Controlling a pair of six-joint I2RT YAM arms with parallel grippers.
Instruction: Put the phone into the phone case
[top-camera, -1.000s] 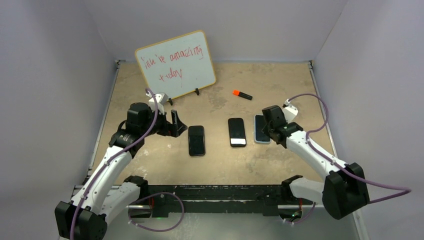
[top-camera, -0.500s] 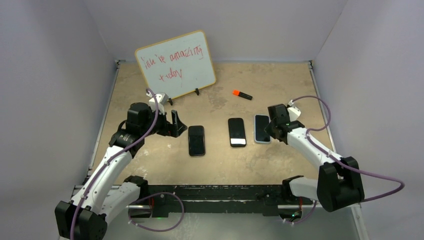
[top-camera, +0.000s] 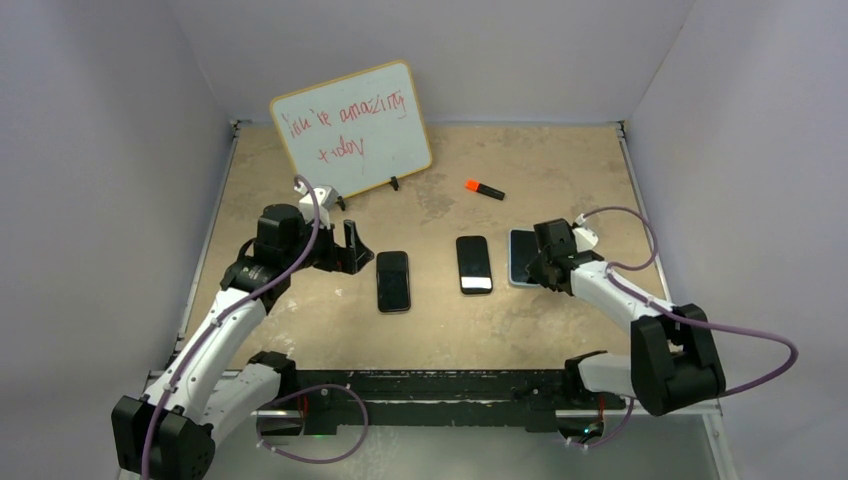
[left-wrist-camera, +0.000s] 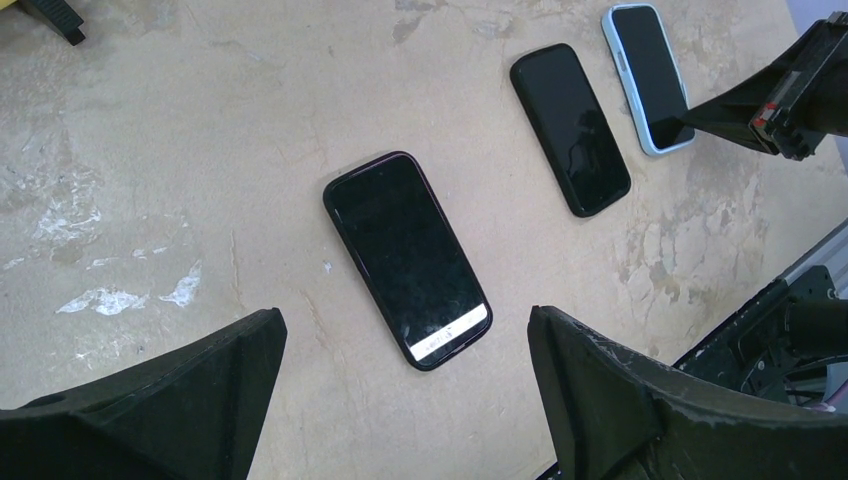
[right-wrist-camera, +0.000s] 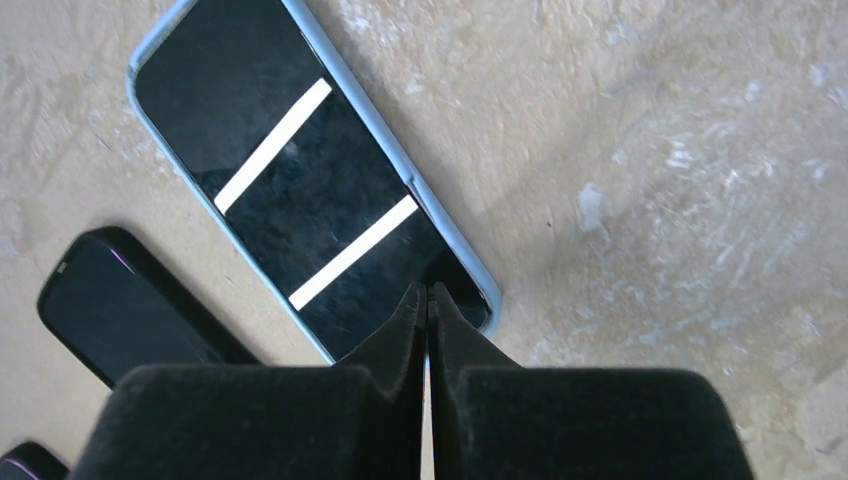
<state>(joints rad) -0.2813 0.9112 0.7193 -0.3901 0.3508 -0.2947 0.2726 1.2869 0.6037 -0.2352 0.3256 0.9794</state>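
Observation:
A phone sits in a light-blue case (top-camera: 520, 256) at the right of a row of three. It shows in the right wrist view (right-wrist-camera: 300, 180) and the left wrist view (left-wrist-camera: 648, 75). My right gripper (top-camera: 534, 268) is shut with nothing between its fingers, and its tips (right-wrist-camera: 428, 290) rest on the near end of that phone's screen. A black phone (top-camera: 474, 264) lies in the middle. A dark-cased phone (top-camera: 393, 281) lies at the left. My left gripper (top-camera: 350, 250) is open and empty, hovering just left of the dark-cased phone (left-wrist-camera: 408, 258).
A whiteboard (top-camera: 352, 128) with red writing stands at the back left. An orange marker (top-camera: 485, 188) lies behind the phones. Grey walls enclose the table on three sides. A black rail (top-camera: 430, 385) runs along the near edge.
My shut right gripper has come down onto the near end of the light-blue-cased phone. The left arm has barely moved.

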